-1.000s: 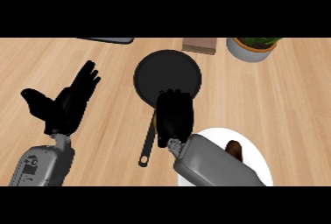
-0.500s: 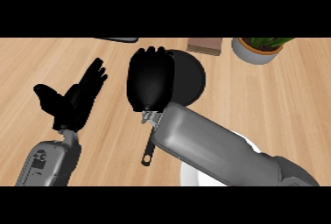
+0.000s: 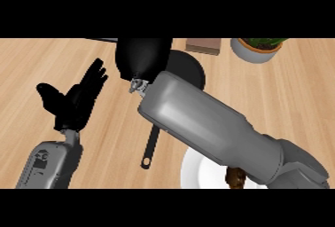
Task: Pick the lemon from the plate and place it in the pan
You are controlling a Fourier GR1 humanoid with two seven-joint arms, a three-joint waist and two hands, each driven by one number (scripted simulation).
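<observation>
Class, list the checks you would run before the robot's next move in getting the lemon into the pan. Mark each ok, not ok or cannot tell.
1. Lemon located: cannot tell; it shows nowhere in the head view.
2. Right hand over the pan: ok.
3. Right hand holds the lemon: cannot tell.
4. Left hand out of the way: ok; it rests open, left of the pan.
5. Plate in plain view: not ok; the right forearm covers most of it.
</observation>
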